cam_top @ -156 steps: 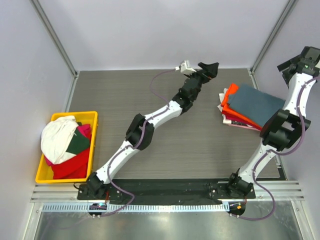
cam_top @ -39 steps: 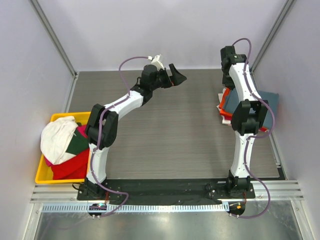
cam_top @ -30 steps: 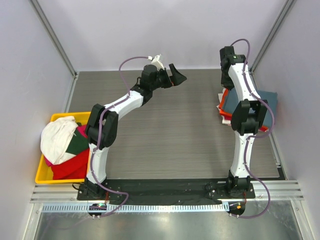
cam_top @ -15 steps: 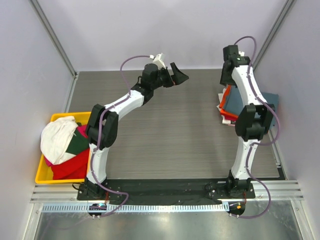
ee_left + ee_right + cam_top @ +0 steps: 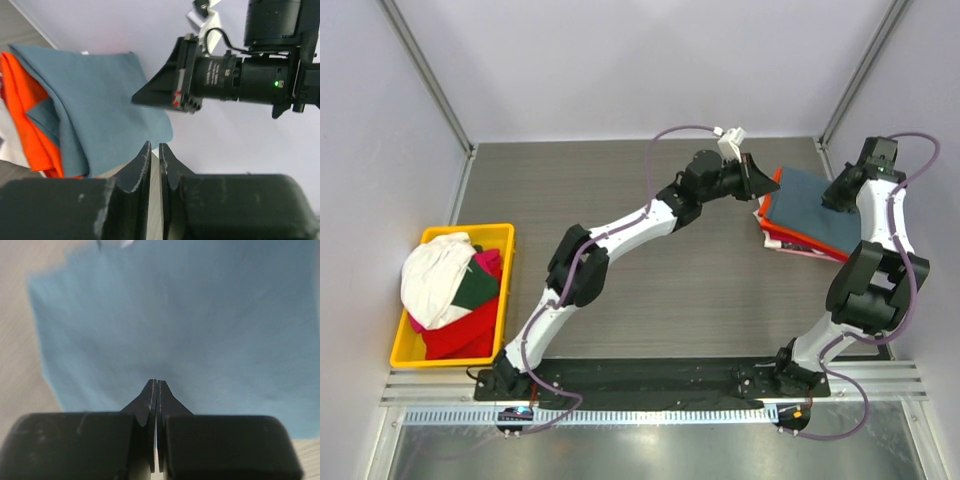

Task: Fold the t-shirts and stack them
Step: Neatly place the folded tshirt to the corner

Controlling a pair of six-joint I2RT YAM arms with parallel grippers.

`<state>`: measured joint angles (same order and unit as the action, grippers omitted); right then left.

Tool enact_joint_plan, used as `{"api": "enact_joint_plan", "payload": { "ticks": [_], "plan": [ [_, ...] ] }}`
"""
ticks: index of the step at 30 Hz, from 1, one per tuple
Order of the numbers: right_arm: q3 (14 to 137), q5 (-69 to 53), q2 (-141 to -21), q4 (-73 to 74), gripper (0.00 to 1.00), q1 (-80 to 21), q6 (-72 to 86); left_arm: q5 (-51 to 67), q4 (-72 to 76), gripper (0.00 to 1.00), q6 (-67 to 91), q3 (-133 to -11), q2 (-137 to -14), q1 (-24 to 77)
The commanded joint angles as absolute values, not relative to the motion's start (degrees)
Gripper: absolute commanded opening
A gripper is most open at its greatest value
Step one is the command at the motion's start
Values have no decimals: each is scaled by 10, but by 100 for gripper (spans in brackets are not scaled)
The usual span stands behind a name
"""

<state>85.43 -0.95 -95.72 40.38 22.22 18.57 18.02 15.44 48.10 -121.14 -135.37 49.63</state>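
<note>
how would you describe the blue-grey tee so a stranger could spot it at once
Look at the dark wood-grain table, then its far right side, where a pile of folded tees lies. The blue-grey tee is the flat top layer of that pile, the only slate-coloured one, with a bright orange tee peeking out beneath it.

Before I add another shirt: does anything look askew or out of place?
The stack at the right is fanned, not square: the orange tee sticks out past the left edge of the slate blue-grey tee on top, and red and white layers peek out at the near side.
</note>
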Motion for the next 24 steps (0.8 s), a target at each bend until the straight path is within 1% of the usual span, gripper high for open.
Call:
{"api": "enact_joint_plan", "payload": {
  "ticks": [1, 2, 3, 5, 10, 15, 17, 20, 24],
  "plan": [
    [816, -112, -948, 335, 1, 230, 205, 164, 147, 10, 512, -1277, -1411, 493],
    [796, -127, -945, 327, 1, 234, 208, 158, 141, 8, 515, -1291, -1424, 497],
    [787, -134, -942, 319, 1, 240, 214, 147, 137, 5, 516, -1316, -1447, 502],
    [761, -148, -935, 299, 1, 245, 218, 135, 124, 0, 520, -1338, -1468, 506],
    [733, -141, -933, 279, 1, 264, 228, 105, 126, 0, 548, -1368, -1527, 512],
    [708, -144, -937, 248, 1, 275, 236, 91, 106, 0, 553, -1363, -1539, 512],
    [713, -169, -939, 243, 1, 275, 239, 85, 105, 0, 548, -1346, -1521, 512],
    [717, -199, -924, 228, 1, 274, 243, 69, 128, 0, 531, -1282, -1483, 511],
    [718, -238, -890, 197, 1, 266, 270, 40, 150, 0, 507, -1187, -1402, 501]
  ]
}}
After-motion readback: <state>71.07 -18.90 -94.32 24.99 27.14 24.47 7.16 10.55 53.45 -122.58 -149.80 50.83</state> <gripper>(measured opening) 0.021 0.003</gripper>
